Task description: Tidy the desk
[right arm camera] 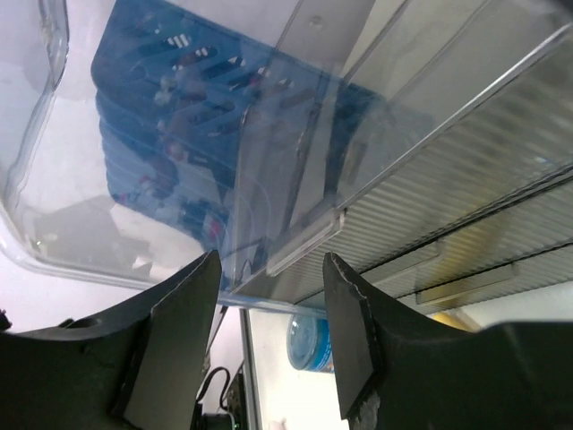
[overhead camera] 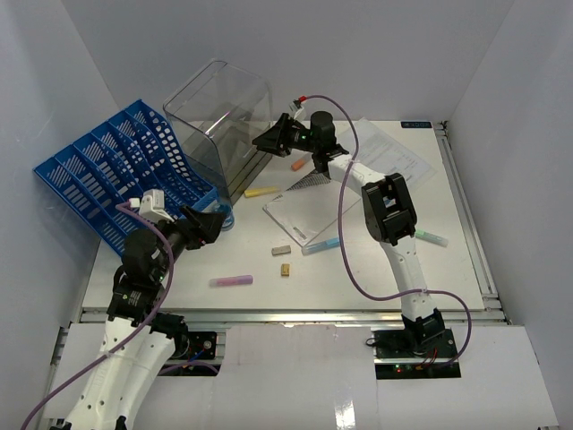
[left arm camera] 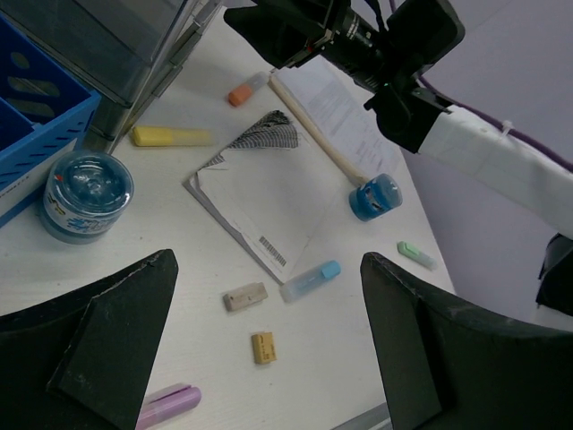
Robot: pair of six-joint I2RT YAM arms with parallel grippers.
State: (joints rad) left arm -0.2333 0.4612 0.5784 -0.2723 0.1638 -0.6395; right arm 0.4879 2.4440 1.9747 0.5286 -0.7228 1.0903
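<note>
The white desk (overhead camera: 376,278) is strewn with small stationery. A clear plastic bin (overhead camera: 219,112) lies tipped on its side at the back. My right gripper (overhead camera: 271,137) is at its right side. In the right wrist view that gripper (right arm camera: 271,260) stands half open in front of the bin, with nothing between its fingers. My left gripper (overhead camera: 210,221) hovers wide open over the desk beside a round blue tub (overhead camera: 225,216), with nothing between its fingers (left arm camera: 134,305).
A blue slotted file rack (overhead camera: 112,170) leans at the left. On the desk lie a notebook (overhead camera: 309,210), a paper sheet (overhead camera: 389,152), yellow (overhead camera: 260,191), blue (overhead camera: 320,245), green (overhead camera: 431,238) and pink (overhead camera: 231,280) highlighters, an orange piece (overhead camera: 298,164) and two erasers (overhead camera: 281,251).
</note>
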